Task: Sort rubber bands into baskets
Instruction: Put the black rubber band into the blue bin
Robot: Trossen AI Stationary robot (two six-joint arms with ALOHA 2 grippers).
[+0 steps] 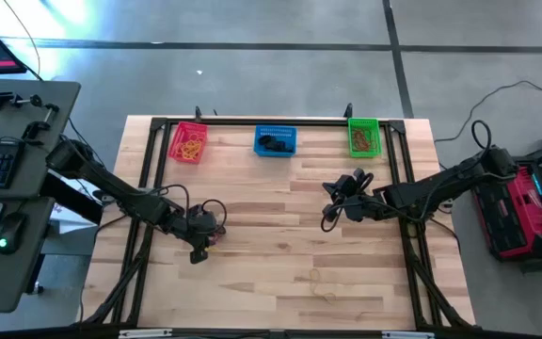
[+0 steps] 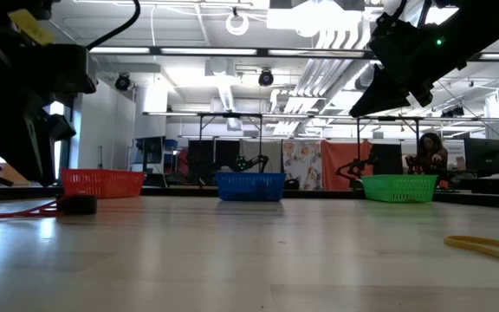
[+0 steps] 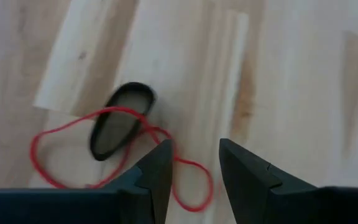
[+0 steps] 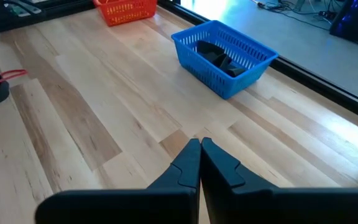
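We're hovering the left pincer (image 3: 194,165) with fingers parted to a narrow gap over a red band (image 3: 104,155) tangled with a black band (image 3: 118,121) on the surface (image 1: 280,245). Right pincer (image 4: 199,163) is waiting shut mid-surface. We're risking grabbing both bands together and dropping one into the wrong basket: red (image 1: 188,143), blue (image 1: 276,141) or green (image 1: 364,137).

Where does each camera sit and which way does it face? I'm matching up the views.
High: overhead, straight down on the table; both arms show.
Low: table height, facing the baskets and room; arms overhead.
Left wrist: down past the left gripper, fingers apart, at a red band and black band.
Right wrist: over the shut right gripper toward the blue basket.
Shared: every view but the left wrist shows the blue basket.
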